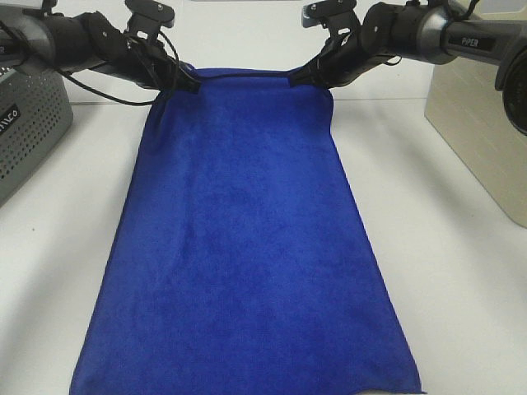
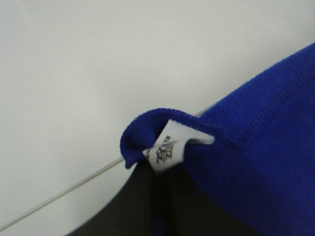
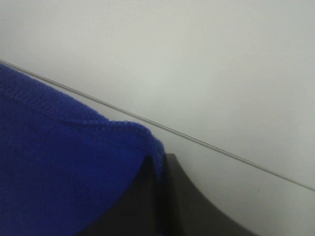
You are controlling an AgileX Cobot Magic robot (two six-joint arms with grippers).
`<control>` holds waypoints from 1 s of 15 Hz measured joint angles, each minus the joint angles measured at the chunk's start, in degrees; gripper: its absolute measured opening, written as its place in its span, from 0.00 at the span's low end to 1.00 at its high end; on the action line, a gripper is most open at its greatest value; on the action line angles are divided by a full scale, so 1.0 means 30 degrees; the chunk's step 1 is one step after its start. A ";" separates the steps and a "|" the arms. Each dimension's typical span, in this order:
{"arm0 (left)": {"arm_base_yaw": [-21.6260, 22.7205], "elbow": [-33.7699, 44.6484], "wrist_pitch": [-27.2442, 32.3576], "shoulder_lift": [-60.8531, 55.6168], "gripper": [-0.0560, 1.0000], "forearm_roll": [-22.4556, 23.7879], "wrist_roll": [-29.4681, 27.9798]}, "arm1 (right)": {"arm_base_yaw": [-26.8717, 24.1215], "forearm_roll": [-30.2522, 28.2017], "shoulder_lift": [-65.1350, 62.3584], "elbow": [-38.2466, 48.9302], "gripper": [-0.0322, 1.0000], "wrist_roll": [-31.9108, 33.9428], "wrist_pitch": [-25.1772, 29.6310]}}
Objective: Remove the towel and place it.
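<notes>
The towel (image 1: pixel 243 239), deep royal blue and plush, stretches from the far edge of the white table (image 1: pixel 461 271) down to the near edge of the high view. My left gripper (image 1: pixel 188 82) is shut on its far left corner, my right gripper (image 1: pixel 298 79) on its far right corner. In the left wrist view the pinched towel corner (image 2: pixel 147 125) curls over the dark fingers (image 2: pixel 142 206), with a small white tag (image 2: pixel 170 150) showing. In the right wrist view the other towel corner (image 3: pixel 74 167) sits clamped between dark fingers (image 3: pixel 187 206).
A grey perforated basket (image 1: pixel 29 132) stands at the far left. A beige box (image 1: pixel 482 123) stands at the far right. A white wall runs behind the table.
</notes>
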 joint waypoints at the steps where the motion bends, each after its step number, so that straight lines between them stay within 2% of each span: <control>1: 0.0000 0.0000 -0.0153 0.0191 0.08 0.0038 0.0000 | 0.0000 0.0000 0.0229 0.0000 0.05 0.0000 -0.0095; 11: 0.0000 0.0000 -0.1681 0.1108 0.09 0.0191 0.0000 | 0.0000 0.0019 0.0688 0.0000 0.05 0.0000 -0.0879; 13: 0.0000 0.0000 -0.1814 0.1108 0.15 0.0191 0.0000 | 0.0000 0.0019 0.0688 0.0000 0.09 0.0000 -0.0917; 15: 0.0000 0.0000 -0.2024 0.1108 0.27 0.0229 0.0000 | 0.0000 0.0019 0.0764 0.0000 0.21 0.0000 -0.1070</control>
